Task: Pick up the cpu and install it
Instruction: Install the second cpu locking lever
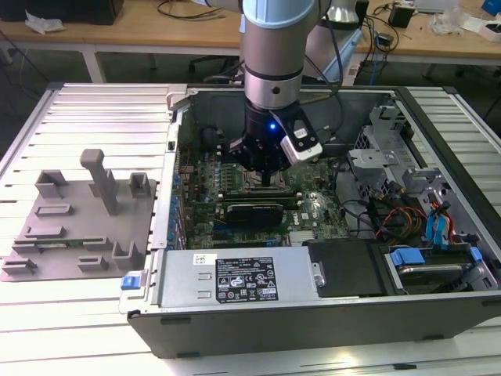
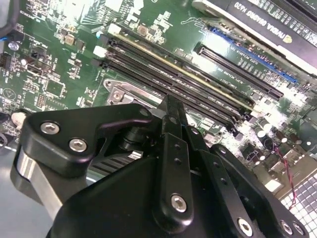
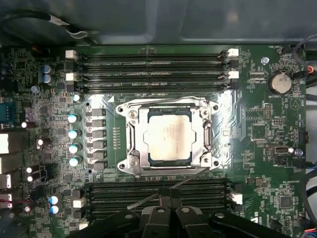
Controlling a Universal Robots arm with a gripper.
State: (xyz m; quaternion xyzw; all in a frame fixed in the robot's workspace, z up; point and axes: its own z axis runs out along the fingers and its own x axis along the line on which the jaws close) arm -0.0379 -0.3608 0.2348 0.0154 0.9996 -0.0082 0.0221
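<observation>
1. Exterior view: my gripper (image 1: 270, 174) hangs low inside the open computer case (image 1: 438, 110), straight above the motherboard (image 1: 313, 211), so I am lined up over the socket area. One grey fixture tray (image 1: 78, 227) lies outside the case toward the exterior view's left, with nothing silvery on it.
2. Second wrist view: my black fingers (image 2: 173, 148) run together to one narrow tip above the memory slots (image 2: 188, 79); they look closed, and I see nothing between them.
3. First wrist view: one cpu (image 3: 169, 135) sits flat in the socket frame (image 3: 168, 136), square to it, apparently already seated. I count four memory slots above it and another bank below. My fingertips (image 3: 168, 210) are pressed together, apart from the cpu and empty.
</observation>
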